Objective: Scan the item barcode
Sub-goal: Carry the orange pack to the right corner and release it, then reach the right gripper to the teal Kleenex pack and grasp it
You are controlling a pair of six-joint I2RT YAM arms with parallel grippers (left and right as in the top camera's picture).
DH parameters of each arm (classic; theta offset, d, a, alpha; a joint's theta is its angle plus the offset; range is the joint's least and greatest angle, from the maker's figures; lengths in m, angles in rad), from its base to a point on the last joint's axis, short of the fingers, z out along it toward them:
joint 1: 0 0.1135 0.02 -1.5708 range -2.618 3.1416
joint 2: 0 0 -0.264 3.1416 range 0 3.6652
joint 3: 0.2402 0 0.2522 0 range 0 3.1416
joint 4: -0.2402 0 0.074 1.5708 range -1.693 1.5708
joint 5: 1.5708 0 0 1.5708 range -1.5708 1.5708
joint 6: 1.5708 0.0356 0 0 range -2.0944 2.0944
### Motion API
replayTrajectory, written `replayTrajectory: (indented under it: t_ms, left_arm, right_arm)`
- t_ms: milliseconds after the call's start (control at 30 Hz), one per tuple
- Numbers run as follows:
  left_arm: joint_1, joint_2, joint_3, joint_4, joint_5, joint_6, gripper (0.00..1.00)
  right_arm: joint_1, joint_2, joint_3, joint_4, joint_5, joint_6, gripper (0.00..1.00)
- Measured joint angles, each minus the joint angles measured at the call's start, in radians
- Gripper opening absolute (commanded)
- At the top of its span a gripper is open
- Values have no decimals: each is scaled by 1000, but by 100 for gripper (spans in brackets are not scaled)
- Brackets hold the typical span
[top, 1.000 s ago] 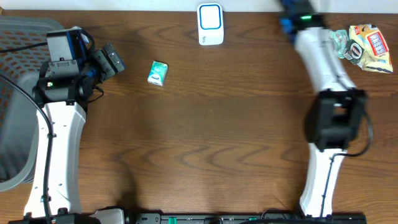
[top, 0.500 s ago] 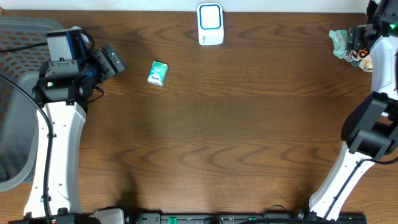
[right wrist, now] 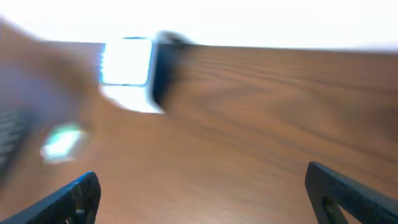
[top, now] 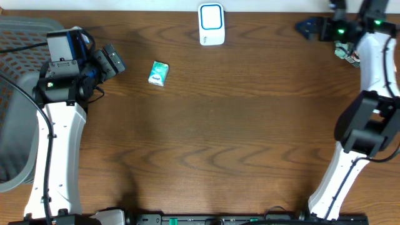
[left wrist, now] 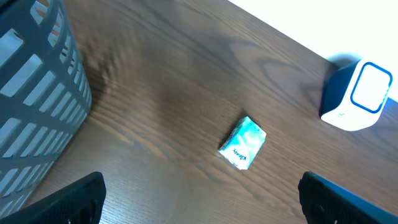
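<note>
**Both grippers open & empty; packet lies loose on table, upper left**

L gripper (top: 115, 61): upper left of overhead view, jaws spread wide, nothing btwn them. In the L wrist view its two dark fingertips (left wrist: 78, 200) sit in the bottom corners of the frame, well apart, w/ only bare wood btwn.

R gripper (top: 315, 26): top right of overhead view, close to the far table edge, pointing toward frame left. R wrist view is badly blurred, but both fingertips (right wrist: 78, 194) show in the bottom corners, far apart, nothing held. So open too.

Task item: small teal-and-white packet (top: 159, 73) flat on the wooden table (top: 206, 137), upper left area, just right of the L gripper & not touching it. In the L wrist view it lies at frame centre, skewed on a diagonal; print on it too small to read, barcode can't be made out.

Scanner (top: 211, 24): white box w/ blue-outlined window, top centre of overhead view, at the far edge. Up & right of the packet, apart from it. Also seen as a blur, upper left of the R wrist view.

Grey slatted basket (top: 15, 94): left edge of frame, beside L arm.

Crumpled packets (top: 340, 51): top right, mostly hidden behind R arm; can't tell what they are.
</note>
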Motion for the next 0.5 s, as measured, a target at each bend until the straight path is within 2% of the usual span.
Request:
replayTrajectory:
  t_ms: [100,200,500]
  left_arm:
    - [0,0,0,0,0,0,98]
    - [0,0,0,0,0,0,98]
    - [0,0,0,0,0,0,98]
  right_arm:
    - [90,0,0,0,-127,9,99]
    - [199,0,0,4,-93,74,99]
    - [573,0,0,113,393,410,99]
